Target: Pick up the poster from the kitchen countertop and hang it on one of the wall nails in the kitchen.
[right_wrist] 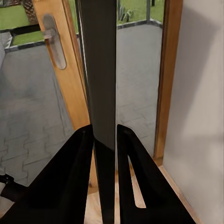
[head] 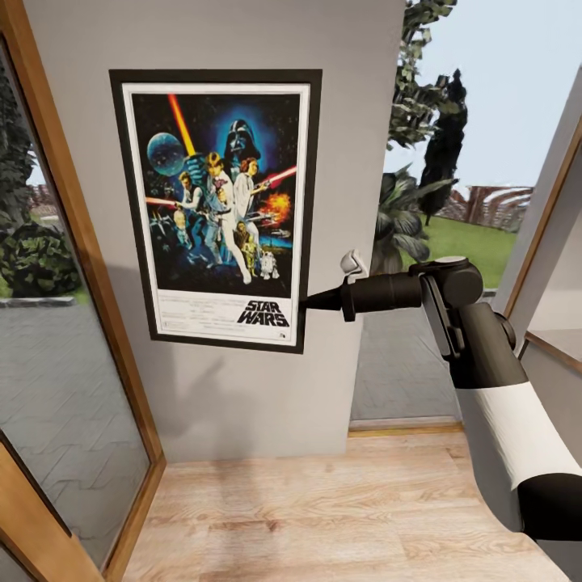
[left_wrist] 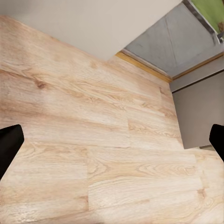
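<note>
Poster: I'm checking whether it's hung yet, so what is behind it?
Behind the poster is the plain grey wall. Any nail is covered by it. The right claw grips its edge.

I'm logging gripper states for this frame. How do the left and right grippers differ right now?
The right gripper pinches the poster by its black frame edge, away from the wall; the left gripper holds nothing. The right's fingers are close together around the frame; the left's are spread wide. The right faces the glazed door; the left points down at the wooden floor. Both have black fingers.
</note>
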You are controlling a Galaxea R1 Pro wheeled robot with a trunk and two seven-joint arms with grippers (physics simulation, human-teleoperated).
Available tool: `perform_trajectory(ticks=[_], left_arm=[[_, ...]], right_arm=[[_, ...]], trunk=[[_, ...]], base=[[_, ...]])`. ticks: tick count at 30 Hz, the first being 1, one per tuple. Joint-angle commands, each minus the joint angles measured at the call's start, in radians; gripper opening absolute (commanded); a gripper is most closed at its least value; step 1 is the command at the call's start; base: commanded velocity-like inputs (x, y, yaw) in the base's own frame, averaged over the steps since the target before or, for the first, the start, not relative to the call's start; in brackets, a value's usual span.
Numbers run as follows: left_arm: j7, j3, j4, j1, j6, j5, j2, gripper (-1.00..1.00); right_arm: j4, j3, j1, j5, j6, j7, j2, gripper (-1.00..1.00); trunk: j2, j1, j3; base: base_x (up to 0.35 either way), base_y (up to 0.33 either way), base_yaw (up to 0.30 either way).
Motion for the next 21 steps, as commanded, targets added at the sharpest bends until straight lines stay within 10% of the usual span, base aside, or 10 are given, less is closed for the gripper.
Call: perform_trajectory(ticks=[1, 21], left_arm=[[-0.002, -0.005, 0.001, -0.001, -0.006, 0.004, 0.0, 1.0], [-0.002, -0.005, 0.001, -0.001, -0.004, 0.004, 0.001, 1.0]], right_arm=[[0.0, 0.0, -0.001, 0.002, 0.011, 0.007, 0.0, -1.0], [0.0, 0.0, -0.002, 0.002, 0.011, 0.007, 0.0, -1.0]], trunk=[[-0.001, 0.0, -0.001], [-0.001, 0.0, -0.001]], base=[[0.0, 0.0, 0.0], [0.162, 0.0, 0.0]])
